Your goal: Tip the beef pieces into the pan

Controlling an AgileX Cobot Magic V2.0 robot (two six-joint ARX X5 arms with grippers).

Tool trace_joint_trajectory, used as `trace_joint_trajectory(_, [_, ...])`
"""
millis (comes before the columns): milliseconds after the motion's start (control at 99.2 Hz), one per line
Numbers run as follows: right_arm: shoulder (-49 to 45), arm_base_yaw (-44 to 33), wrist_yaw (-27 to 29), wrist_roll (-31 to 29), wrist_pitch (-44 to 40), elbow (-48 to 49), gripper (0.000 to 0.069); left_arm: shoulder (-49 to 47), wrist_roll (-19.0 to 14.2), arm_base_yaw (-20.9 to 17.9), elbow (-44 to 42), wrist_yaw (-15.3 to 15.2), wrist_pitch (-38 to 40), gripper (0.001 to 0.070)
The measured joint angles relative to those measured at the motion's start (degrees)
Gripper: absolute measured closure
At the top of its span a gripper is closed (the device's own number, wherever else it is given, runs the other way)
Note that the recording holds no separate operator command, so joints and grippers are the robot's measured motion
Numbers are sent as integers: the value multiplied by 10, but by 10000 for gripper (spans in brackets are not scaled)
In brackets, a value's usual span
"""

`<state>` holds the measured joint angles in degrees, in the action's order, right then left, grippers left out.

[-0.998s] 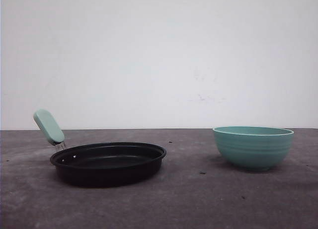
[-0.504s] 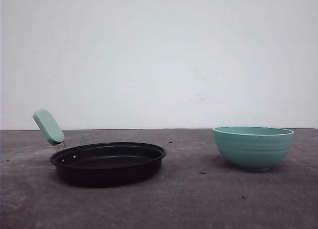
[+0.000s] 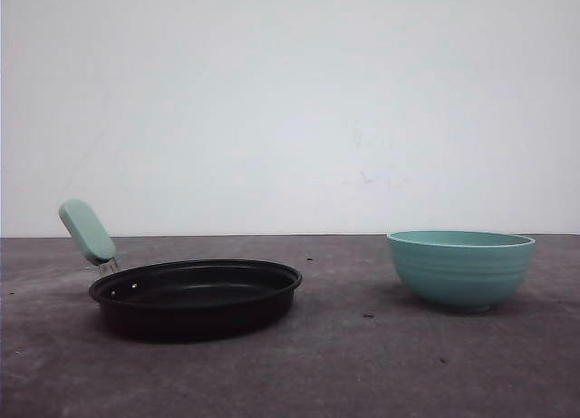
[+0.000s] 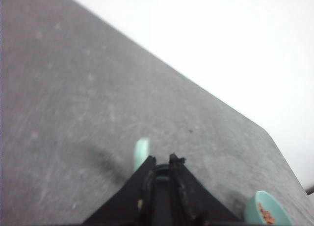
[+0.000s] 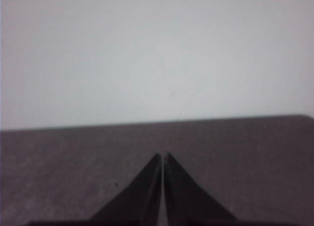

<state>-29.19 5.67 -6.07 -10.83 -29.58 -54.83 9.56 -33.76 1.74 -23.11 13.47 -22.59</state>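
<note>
Front view: shallow round black frying pan point(image 3: 195, 296) stands empty, ribbed teal bowl point(image 3: 461, 268) well apart.
Right fingers point(image 5: 162, 160) pressed together; left fingers point(image 4: 162, 163) slightly parted, holding nothing.

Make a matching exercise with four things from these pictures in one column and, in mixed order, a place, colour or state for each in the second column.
Column 1
1. pan
2. bowl
3. beef pieces
4. right pincer

Column 2
A. reddish-brown, lying inside the bowl
B. shut, holding nothing
C. black, on the left of the table in the front view
D. teal, ribbed, on the right of the table in the front view

Pairs: 1-C, 2-D, 3-A, 4-B
</note>
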Motion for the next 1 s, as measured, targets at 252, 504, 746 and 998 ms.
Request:
trace_joint_trajectory(252, [-9, 0, -15, 5, 0, 0, 683, 269, 119, 0, -318, 30, -84, 687])
trace_joint_trajectory(504, [-9, 0, -30, 6, 2, 0, 683, 411, 139, 7, -493, 30, -130, 651])
trace_joint_trajectory(746, [-9, 0, -44, 5, 11, 0, 222, 416, 149, 22, -494, 30, -145, 99])
trace_joint_trajectory(998, [-9, 0, -45, 5, 32, 0, 9, 429, 158, 47, -459, 28, -135, 16])
